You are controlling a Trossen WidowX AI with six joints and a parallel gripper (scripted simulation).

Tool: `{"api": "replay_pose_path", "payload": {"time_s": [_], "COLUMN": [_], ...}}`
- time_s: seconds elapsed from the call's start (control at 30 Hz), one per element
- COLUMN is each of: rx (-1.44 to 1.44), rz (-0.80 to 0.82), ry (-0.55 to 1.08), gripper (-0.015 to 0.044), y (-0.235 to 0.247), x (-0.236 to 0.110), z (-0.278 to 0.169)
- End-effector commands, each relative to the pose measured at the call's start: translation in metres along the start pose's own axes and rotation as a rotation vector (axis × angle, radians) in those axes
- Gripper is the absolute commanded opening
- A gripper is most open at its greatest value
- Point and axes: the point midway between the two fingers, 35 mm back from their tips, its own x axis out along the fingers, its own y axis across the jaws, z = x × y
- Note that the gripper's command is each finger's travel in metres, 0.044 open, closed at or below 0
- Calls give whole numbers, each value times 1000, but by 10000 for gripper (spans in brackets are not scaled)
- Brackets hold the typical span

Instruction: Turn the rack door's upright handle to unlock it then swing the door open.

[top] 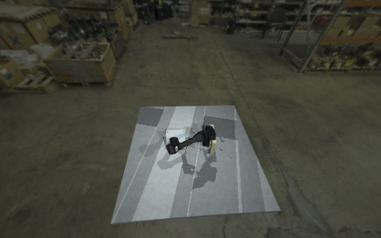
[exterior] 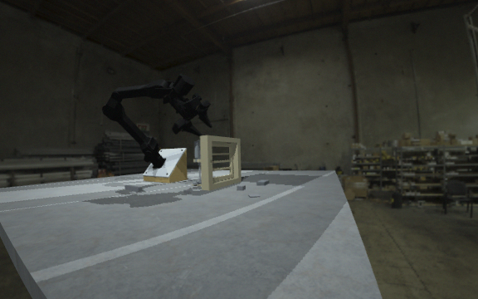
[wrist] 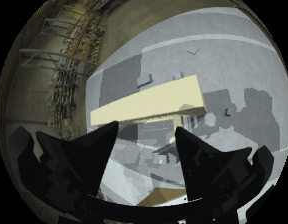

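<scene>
The cream rack frame point(top: 213, 147) point(exterior: 207, 166) point(wrist: 150, 101) stands upright on the table. A light grey upright piece point(exterior: 197, 150), apparently the door's handle, is on the frame's arm-facing side. The door looks roughly in line with the frame, but its exact angle and the handle's turn cannot be told. My gripper point(exterior: 206, 130) point(wrist: 147, 127) is open, with nothing between its fingertips. It tilts downward above the frame's top on the arm side. In the wrist view the frame's top bar crosses just beyond the fingertips; whether they touch it is unclear.
The arm's sloped white mounting plate point(top: 174, 133) point(exterior: 168, 163) is to the left of the frame. Small grey blocks point(exterior: 262, 182) point(wrist: 144, 80) lie on the table's far side of the frame, with a thin flat piece point(exterior: 254, 196) point(wrist: 193, 51) nearby. Another grey block point(exterior: 134, 188) lies before the mount.
</scene>
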Motion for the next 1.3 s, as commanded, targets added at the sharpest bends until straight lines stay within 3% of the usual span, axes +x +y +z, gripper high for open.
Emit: {"api": "replay_pose_path", "payload": {"time_s": [0.0, 0.77, 1.27], "rx": [-25, -330, -347], "rz": [-75, -565, -584], "ry": [67, 316, 351], "gripper": [295, 295, 295], "y": [2, 7, -1], "x": [2, -5, 6], "z": [-8, -37, -40]}}
